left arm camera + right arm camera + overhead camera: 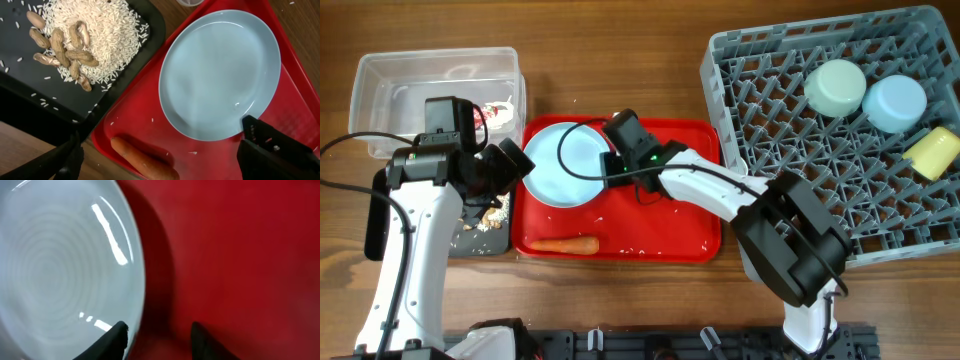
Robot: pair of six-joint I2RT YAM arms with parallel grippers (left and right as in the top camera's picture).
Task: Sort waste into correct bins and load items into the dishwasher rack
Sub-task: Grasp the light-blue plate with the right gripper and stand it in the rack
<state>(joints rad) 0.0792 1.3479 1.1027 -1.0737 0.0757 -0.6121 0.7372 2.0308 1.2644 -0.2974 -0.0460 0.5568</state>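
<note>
The light blue plate [560, 165] lies on the red tray [660, 235]. My right gripper [614, 166] is open at the plate's right rim. In the right wrist view [159, 336] one finger is over the plate [60, 265] and the other over the tray. My left gripper [165, 157] is open and empty, above the black tray's right edge. The carrot [565, 244] lies at the tray's front. Rice and peanuts [95, 35] sit in the black tray [30, 85]. The red-and-white wrapper [498, 112] is in the clear tub [400, 85]. Tissue and spoon are out of view.
The grey rack [790, 130] at the right holds a pale green bowl [836, 87], a light blue bowl [895, 103] and a yellow cup [932, 152]. A few rice grains lie on the red tray [150, 115]. The black tray [485, 232] is left of it.
</note>
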